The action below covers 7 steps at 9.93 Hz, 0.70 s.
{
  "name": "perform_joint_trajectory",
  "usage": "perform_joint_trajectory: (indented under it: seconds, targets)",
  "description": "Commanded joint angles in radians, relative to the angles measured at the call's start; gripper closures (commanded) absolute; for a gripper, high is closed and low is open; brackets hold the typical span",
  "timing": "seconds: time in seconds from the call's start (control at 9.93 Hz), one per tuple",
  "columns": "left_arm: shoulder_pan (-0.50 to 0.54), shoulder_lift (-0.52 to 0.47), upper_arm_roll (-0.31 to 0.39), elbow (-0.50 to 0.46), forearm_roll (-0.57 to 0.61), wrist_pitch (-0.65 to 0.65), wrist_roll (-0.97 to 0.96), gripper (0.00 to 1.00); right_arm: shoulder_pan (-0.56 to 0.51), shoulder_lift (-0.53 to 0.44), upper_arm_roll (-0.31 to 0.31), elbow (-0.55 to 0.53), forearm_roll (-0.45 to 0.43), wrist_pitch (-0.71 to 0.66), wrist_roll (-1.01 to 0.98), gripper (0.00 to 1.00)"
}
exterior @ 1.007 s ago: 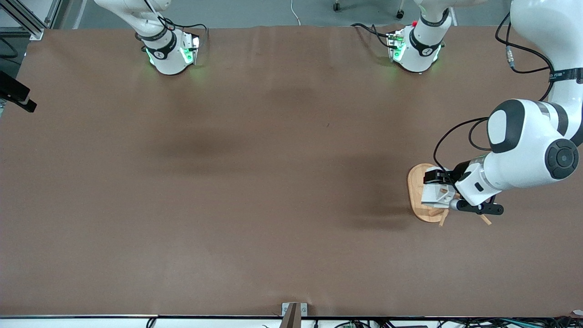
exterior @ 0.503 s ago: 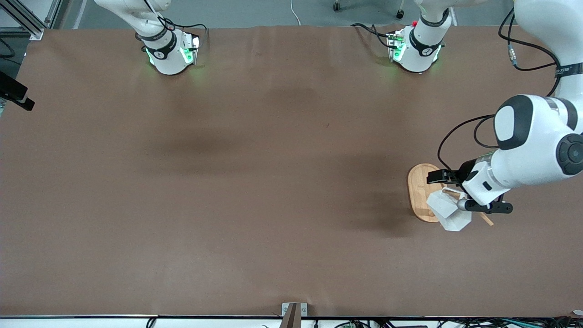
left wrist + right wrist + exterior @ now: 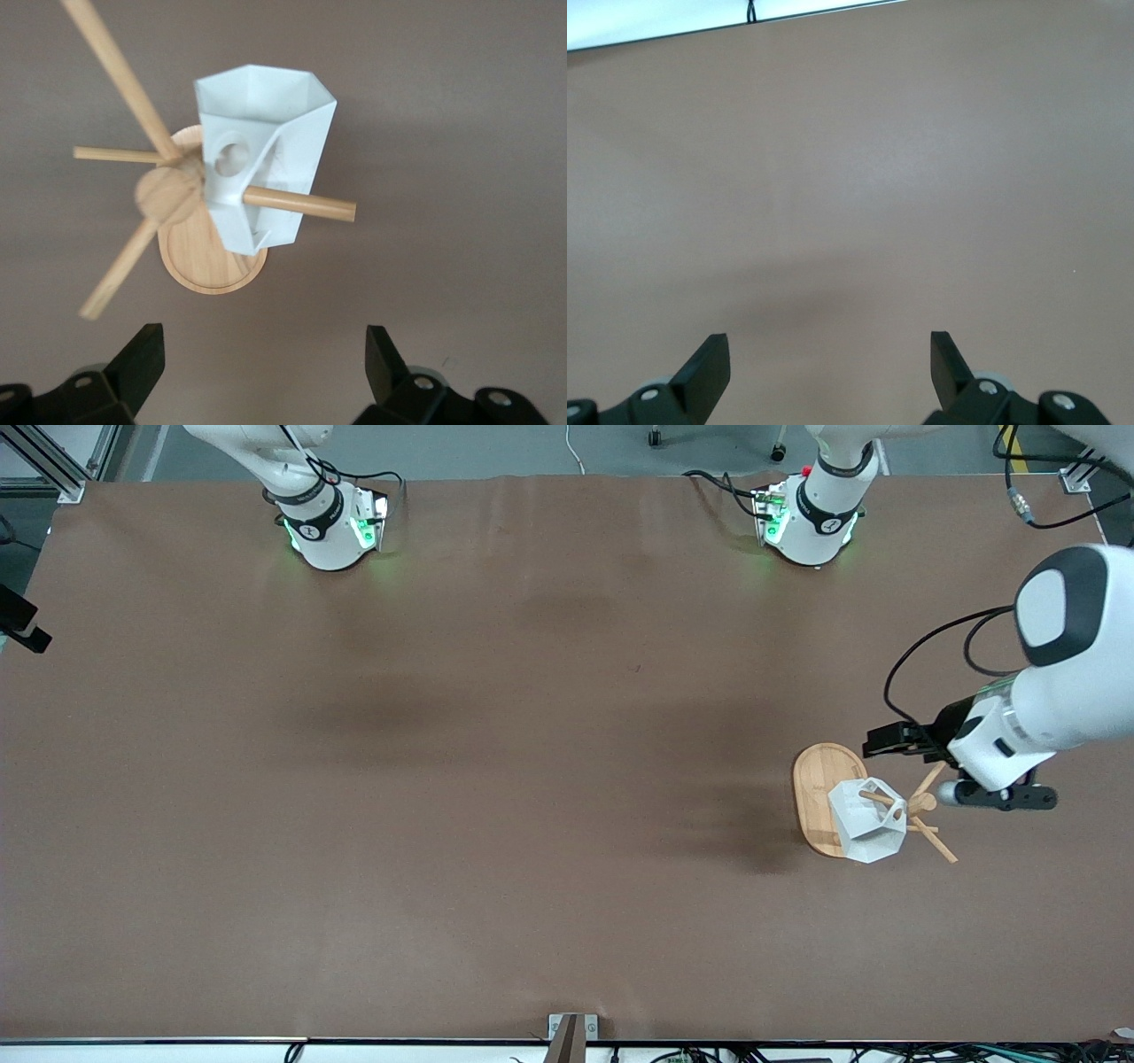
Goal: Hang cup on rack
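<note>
The white faceted cup [image 3: 866, 824] hangs on a thin peg [image 3: 301, 204] of the bamboo rack [image 3: 815, 797], near the left arm's end of the table. In the left wrist view the cup [image 3: 266, 168] hangs tilted beside the round post [image 3: 166, 193], over the oval base [image 3: 213, 266]. My left gripper [image 3: 950, 781] is open and empty, in the air beside the rack toward the left arm's end, apart from the cup; its fingers [image 3: 142, 359] show spread wide. My right gripper [image 3: 828, 372] is open and empty over bare table; it is out of the front view.
Brown table cover [image 3: 496, 779] spreads wide toward the right arm's end. Other bare pegs [image 3: 935, 841] stick out from the rack's post. The two arm bases [image 3: 328, 531] stand along the table edge farthest from the front camera.
My left gripper let go of the cup and drew back toward the left arm's end. The cup swung down and now hangs on the peg. The right arm has moved slightly.
</note>
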Motion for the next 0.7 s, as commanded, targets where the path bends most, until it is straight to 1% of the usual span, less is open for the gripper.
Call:
perform_joint_trajectory:
  seconds: [0.0, 0.1, 0.2, 0.3, 0.4, 0.5, 0.6]
  targets:
    - [-0.007, -0.119, 0.026, -0.029, 0.015, -0.024, -0.009, 0.00, -0.011, 0.002, 0.005, 0.012, -0.009, 0.000, 0.031, 0.00]
    - [-0.013, -0.194, 0.052, -0.026, 0.015, -0.062, 0.004, 0.00, -0.013, 0.002, 0.005, 0.012, -0.009, 0.000, 0.031, 0.00]
    - [-0.051, -0.248, 0.095, -0.025, 0.016, -0.081, 0.004, 0.00, -0.013, 0.004, 0.005, 0.010, -0.007, 0.002, 0.031, 0.00]
    - [-0.059, -0.291, 0.096, -0.025, 0.018, -0.087, 0.006, 0.00, -0.013, 0.013, 0.005, 0.010, -0.007, 0.003, 0.031, 0.00]
    - [-0.059, -0.292, 0.089, -0.019, 0.024, -0.088, 0.001, 0.00, -0.013, 0.019, 0.005, 0.009, -0.007, 0.008, 0.031, 0.00]
    - [-0.061, -0.290, 0.087, -0.007, 0.024, -0.131, -0.019, 0.00, -0.016, 0.024, 0.005, 0.007, -0.004, 0.009, 0.032, 0.00]
    - [-0.060, -0.293, 0.069, 0.003, 0.026, -0.192, -0.049, 0.00, -0.034, 0.024, 0.005, 0.007, 0.004, 0.009, 0.032, 0.00]
